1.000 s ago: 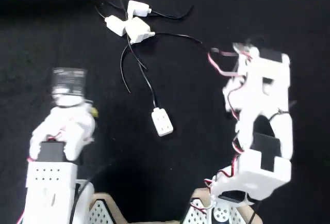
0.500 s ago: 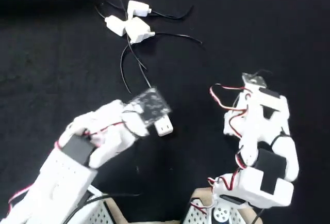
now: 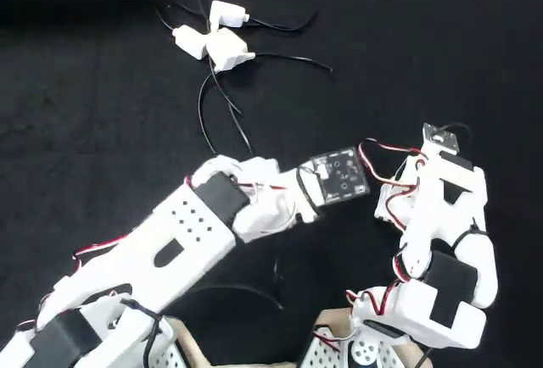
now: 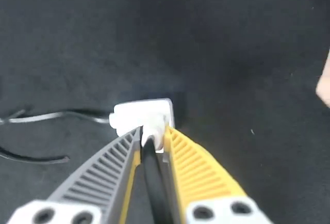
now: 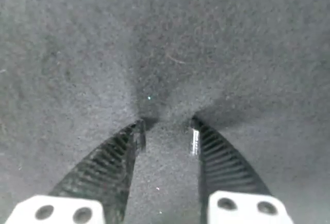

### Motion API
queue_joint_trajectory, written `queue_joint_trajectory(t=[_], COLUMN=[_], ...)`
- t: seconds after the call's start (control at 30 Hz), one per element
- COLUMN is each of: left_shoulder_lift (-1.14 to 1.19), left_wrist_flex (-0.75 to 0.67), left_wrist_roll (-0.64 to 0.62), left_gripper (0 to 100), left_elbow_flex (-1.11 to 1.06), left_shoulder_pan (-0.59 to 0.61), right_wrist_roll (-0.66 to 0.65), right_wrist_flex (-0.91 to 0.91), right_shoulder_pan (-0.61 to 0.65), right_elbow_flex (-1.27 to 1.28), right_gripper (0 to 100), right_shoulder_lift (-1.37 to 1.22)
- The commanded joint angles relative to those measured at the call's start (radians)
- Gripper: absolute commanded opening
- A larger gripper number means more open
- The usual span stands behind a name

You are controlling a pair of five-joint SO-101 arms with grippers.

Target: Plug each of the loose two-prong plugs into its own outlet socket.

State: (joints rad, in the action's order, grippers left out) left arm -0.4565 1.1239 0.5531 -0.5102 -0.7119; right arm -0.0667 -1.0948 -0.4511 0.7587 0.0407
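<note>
1. Black cloth covers the bench [image 3: 102, 88] from edge to edge.
2. My left arm [image 3: 195, 224] lies stretched across the middle of the bench, its wrist close to my right arm [image 3: 441, 215].
3. My left gripper [image 4: 153, 133] is pinched on a white socket [image 4: 139, 113] held up off the cloth.
4. The socket's long axis lies across my fingertips, and its cable [image 4: 56, 115] trails off from one end.
5. My right gripper [image 5: 166, 131] is spread, tips down at bare cloth, holding nothing.
6. More white pieces [image 3: 216, 41] lie bunched at the far edge, their black cables looping toward the middle.
</note>
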Motion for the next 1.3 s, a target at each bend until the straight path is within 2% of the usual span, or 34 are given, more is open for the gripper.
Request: queue_joint_trajectory(t=[0.0, 0.27, 0.37, 0.53, 0.93, 1.27], left_shoulder_lift=[0.002, 0.005, 0.005, 0.031, 0.123, 0.121], left_wrist_flex=[-0.084, -0.308, -0.311, -0.31, -0.282, -0.282], left_wrist_roll=[0.002, -0.1, -0.103, -0.18, -0.181, -0.224], left_gripper=[3, 3, 3, 3, 3, 3], left_elbow_flex=[-0.002, -0.188, -0.197, -0.205, -0.2, -0.206], left_shoulder_pan=[0.022, 0.087, 0.088, 0.084, 0.01, 0.025], right_wrist_roll=[0.008, 0.008, 0.008, 0.008, 0.008, 0.008], right_wrist_flex=[0.029, 0.031, 0.032, 0.032, 0.032, 0.032], right_shoulder_pan=[-0.049, -0.04, -0.04, -0.04, -0.04, -0.04], right_elbow_flex=[0.013, 0.013, 0.013, 0.012, 0.012, 0.012], right_gripper=[17.7, 17.7, 17.7, 17.7, 17.7, 17.7], right_shoulder_lift=[-0.005, -0.007, -0.008, -0.008, -0.008, -0.008])
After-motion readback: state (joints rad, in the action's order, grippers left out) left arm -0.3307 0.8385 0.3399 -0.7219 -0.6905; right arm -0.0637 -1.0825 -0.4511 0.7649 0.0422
